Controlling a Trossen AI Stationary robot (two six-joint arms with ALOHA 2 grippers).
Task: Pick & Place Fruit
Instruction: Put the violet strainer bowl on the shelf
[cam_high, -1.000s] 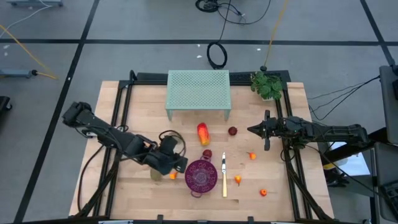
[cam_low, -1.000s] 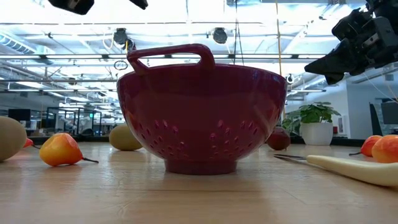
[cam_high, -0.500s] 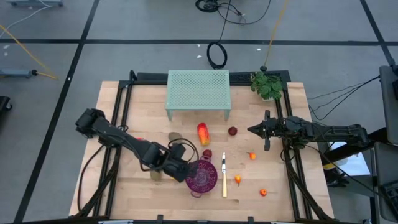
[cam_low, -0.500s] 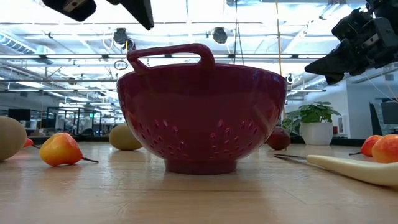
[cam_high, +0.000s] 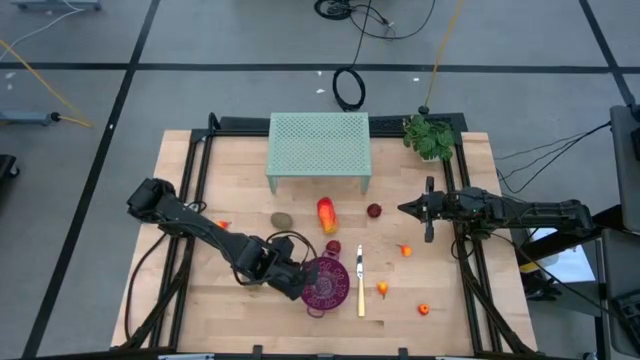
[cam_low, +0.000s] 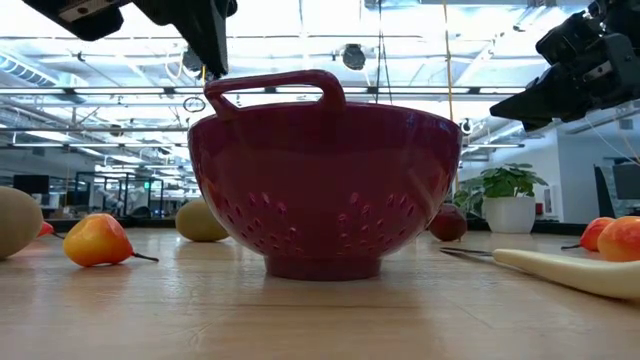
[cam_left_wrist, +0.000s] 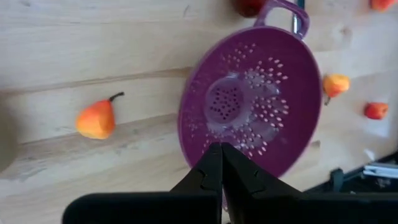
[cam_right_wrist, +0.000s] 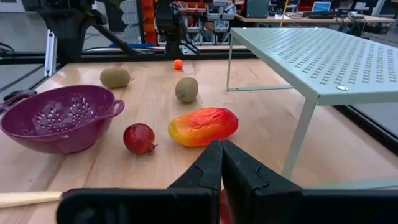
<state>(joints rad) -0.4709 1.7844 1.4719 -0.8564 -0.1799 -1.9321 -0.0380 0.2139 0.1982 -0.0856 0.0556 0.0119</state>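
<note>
Presently the left end effector (cam_left_wrist: 221, 163), closed and empty, hovers above the colander (cam_left_wrist: 252, 106) rim; next move requires opening over a fruit (cam_left_wrist: 96, 119).

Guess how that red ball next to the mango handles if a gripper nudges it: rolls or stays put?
Likely rolls: the red ball is nearly round and rests free on the bare table, touching nothing. A small nub on one side may make its path wobble. It looks smooth and glossy, so narrow fingers could slip off unless they close across its middle.
</note>
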